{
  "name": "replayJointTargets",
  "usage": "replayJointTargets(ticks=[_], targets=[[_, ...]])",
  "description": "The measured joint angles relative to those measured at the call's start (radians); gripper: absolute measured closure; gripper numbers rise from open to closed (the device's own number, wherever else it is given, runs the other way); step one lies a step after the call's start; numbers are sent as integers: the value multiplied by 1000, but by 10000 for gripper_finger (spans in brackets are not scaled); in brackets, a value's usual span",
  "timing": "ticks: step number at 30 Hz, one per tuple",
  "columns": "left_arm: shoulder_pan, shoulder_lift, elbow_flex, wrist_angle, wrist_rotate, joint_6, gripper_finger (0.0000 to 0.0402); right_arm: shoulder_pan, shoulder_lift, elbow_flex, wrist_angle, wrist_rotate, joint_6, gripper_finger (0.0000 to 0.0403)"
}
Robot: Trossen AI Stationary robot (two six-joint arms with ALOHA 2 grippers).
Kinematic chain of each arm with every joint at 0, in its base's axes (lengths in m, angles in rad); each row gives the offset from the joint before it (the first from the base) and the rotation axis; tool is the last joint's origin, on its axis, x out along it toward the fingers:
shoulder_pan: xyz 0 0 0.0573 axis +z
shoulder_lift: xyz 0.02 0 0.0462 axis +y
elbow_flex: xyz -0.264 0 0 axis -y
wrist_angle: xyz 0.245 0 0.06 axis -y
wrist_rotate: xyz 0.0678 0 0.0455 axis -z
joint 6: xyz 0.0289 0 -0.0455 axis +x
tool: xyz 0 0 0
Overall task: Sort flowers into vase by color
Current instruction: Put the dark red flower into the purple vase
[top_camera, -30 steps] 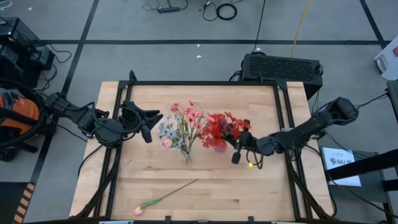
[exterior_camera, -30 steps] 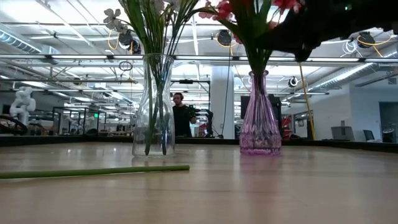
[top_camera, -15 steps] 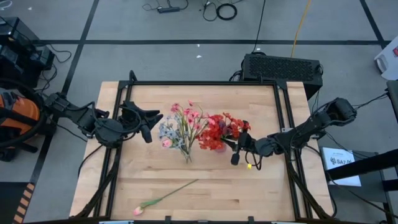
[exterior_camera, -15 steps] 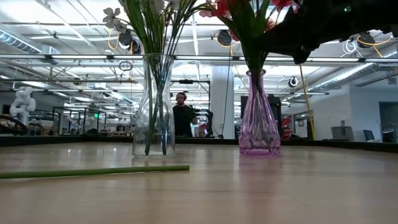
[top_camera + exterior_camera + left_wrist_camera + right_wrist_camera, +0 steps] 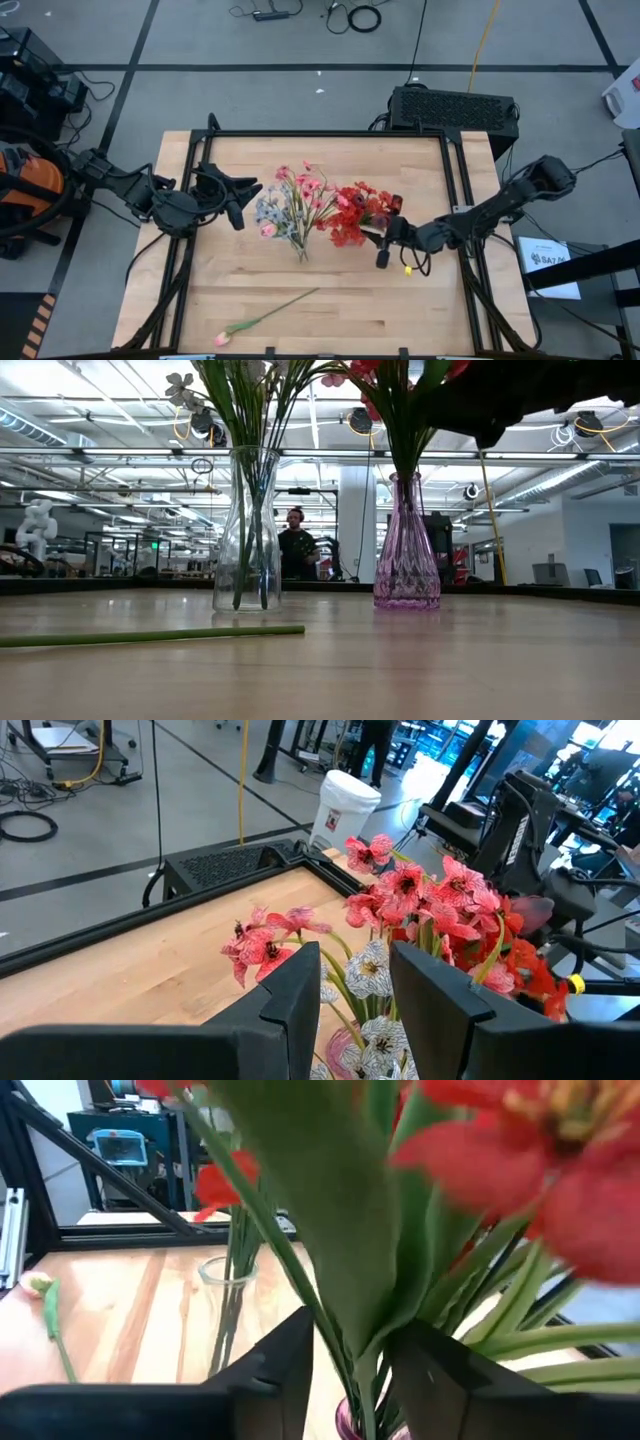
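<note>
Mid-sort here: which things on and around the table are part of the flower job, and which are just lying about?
Job:
- clear vase with pink and pale flowers
- purple vase with red flowers
- loose pink stem lying on the table
- right gripper at the red flowers
- left gripper, waiting

Lying about:
- black box behind the table
- floor cables

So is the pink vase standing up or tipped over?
Standing up. In the low view the pink vase sits flat on the table, neck straight up.

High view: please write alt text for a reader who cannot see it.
On a wooden table, the right gripper reaches into the red flowers beside a pink and light blue bunch. The left gripper waits open at the left, and one pink flower lies near the front edge.
</note>
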Motion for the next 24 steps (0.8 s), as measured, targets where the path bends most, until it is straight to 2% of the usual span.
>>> replayJointTargets(ticks=[14, 24], targets=[[0, 0, 0, 0, 26, -2, 272, 29, -76, 0, -38, 3, 2, 243], [0, 0, 0, 0, 28, -3, 272, 88, -268, 0, -323, 3, 128, 238]])
